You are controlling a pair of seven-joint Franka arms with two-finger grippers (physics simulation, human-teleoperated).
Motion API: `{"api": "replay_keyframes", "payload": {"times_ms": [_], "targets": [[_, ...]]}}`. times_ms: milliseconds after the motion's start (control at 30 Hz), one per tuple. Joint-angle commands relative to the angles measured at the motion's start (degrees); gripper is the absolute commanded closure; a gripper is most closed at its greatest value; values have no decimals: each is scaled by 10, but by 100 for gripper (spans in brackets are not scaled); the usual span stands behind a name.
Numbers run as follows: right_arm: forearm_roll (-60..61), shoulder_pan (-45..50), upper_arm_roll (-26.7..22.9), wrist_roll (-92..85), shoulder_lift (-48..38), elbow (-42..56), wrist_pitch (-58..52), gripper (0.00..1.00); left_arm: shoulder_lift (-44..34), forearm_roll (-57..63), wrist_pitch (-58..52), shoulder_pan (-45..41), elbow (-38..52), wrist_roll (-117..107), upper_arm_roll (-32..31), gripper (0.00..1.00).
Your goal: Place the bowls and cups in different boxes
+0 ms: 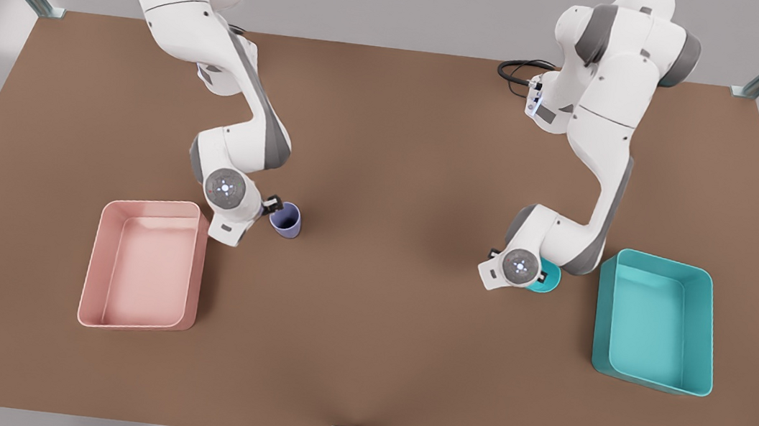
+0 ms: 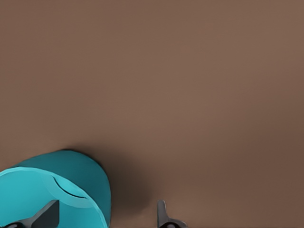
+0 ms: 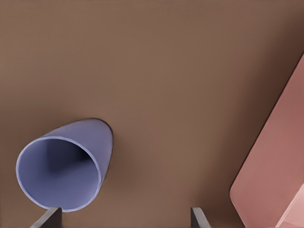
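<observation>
The teal bowl [image 1: 548, 280] sits on the table beside the teal box [image 1: 663, 261], half hidden under the arm on the front view's right. That arm carries my left gripper [image 2: 105, 219], which is open: one finger [image 2: 46, 216] is inside the bowl [image 2: 71, 175] and the other is outside over bare table. The lavender cup [image 1: 286, 220] stands upright just right of the pink box [image 1: 156, 203]. My right gripper [image 3: 123, 221] is open beside it. One of its fingers [image 3: 47, 219] is at the rim of the cup [image 3: 61, 173].
The brown table [image 1: 392, 171] runs wide between the two arms. A corner of the pink box [image 3: 275, 175] lies close to the right gripper. A black cable [image 1: 516, 70] coils at the table's back edge.
</observation>
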Motion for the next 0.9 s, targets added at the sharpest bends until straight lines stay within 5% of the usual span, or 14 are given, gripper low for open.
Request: {"api": "replay_keyframes", "payload": {"times_ms": [0, 67, 133, 400, 600, 633, 667, 733, 867], "targets": [[15, 6, 0, 164, 0, -38, 134, 0, 5, 2, 47, 0, -1, -46, 0, 0], [29, 10, 1, 164, 3, -46, 149, 0, 9, 3, 47, 2, 0, -45, 1, 37], [34, 12, 1, 164, 9, -50, 149, 0, 12, 4, 50, 3, 1, -43, 3, 57], [34, 12, 1, 162, 36, -50, 165, 0, -20, 42, 23, 14, 5, -41, 21, 79], [34, 19, 1, 163, 47, -66, 169, 0, -155, 25, -144, 79, 66, -82, 47, 79], [34, 21, 1, 163, 48, -66, 169, 4, -142, 17, -140, 114, 86, -83, 52, 79], [34, 21, 1, 163, 51, -66, 169, 26, -111, -14, -142, 144, 131, -80, 61, 79], [34, 22, 1, 162, 55, -66, 169, 48, -65, -21, -139, 204, 178, -16, 62, 79], [34, 29, 0, 164, 58, -35, 143, 79, 14, -16, -32, 240, 185, 36, 62, 79]]}}
